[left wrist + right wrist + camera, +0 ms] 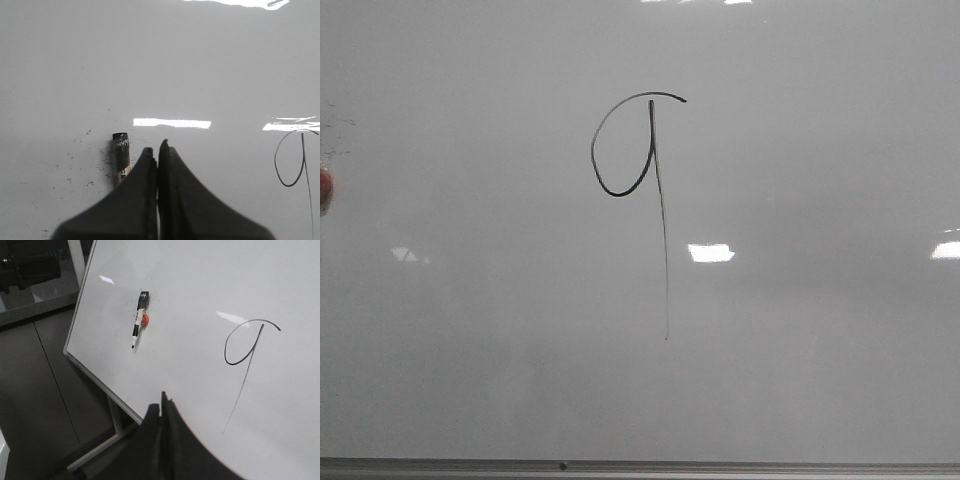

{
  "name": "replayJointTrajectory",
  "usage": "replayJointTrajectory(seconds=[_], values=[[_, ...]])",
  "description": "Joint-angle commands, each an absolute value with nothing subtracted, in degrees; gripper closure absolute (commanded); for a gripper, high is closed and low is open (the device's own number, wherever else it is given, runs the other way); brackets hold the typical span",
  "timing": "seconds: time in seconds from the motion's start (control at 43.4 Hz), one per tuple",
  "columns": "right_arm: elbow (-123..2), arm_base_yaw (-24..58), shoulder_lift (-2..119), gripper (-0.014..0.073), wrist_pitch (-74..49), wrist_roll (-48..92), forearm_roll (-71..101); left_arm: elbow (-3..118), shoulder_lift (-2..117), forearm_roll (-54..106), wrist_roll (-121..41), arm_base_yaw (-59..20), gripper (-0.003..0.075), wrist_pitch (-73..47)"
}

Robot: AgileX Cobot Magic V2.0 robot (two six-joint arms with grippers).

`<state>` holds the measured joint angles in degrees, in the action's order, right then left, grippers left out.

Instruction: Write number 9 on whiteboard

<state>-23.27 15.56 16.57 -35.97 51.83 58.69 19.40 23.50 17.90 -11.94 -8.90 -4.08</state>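
The whiteboard (820, 380) fills the front view, and no gripper shows there. The number 9 (632, 150) is drawn on it in thin black line: an open loop with a long fading tail. In the left wrist view my left gripper (157, 149) is shut with nothing between its fingers. A black marker (121, 155) lies on the whiteboard (210, 75) just beside it, and the number 9 (295, 160) is off to one side. My right gripper (161, 407) is shut and empty, over the edge of the whiteboard (200, 300). The number 9 (245, 347) and the marker (139, 322) show beyond it.
A small red object (144, 320) sits against the marker and shows at the left edge of the front view (324, 188). Black specks (82, 150) dot the board around the marker. The board's metal frame (100, 385) and stand legs (116, 415) rise over a dark floor.
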Motion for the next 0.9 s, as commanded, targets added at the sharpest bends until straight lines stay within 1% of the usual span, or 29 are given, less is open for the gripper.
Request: replayJointTrajectory(seconds=[0.0,0.161,0.277,0.392,0.507,0.576,0.622,0.876], values=[[-24.70,15.14,17.06,0.0662,-33.41,52.00,61.28,19.74,23.31,14.23,-11.43,-9.30,0.0739,0.55],[-24.70,15.14,17.06,0.0662,-33.41,52.00,61.28,15.48,17.98,11.04,-11.18,-8.35,0.0739,0.00],[-24.70,15.14,17.06,0.0662,-33.41,52.00,61.28,10.07,10.37,10.72,-9.82,-5.29,0.0739,0.00],[-24.70,15.14,17.06,0.0662,-33.41,52.00,61.28,5.09,3.41,5.94,-3.20,-1.52,0.0739,-0.88],[-24.70,15.14,17.06,0.0662,-33.41,52.00,61.28,1.00,-1.17,3.07,-0.98,0.65,0.0739,-1.72],[-24.70,15.14,17.06,0.0662,-33.41,52.00,61.28,-0.61,-1.35,1.94,-0.98,0.94,0.0739,-0.54],[-24.70,15.14,17.06,0.0662,-33.44,52.00,61.28,-0.48,-1.33,1.23,-0.98,0.92,0.0739,-2.46],[-24.70,15.14,17.06,0.0662,-33.44,52.00,61.28,-0.48,-1.33,1.23,-1.08,0.92,0.0739,-2.34]])
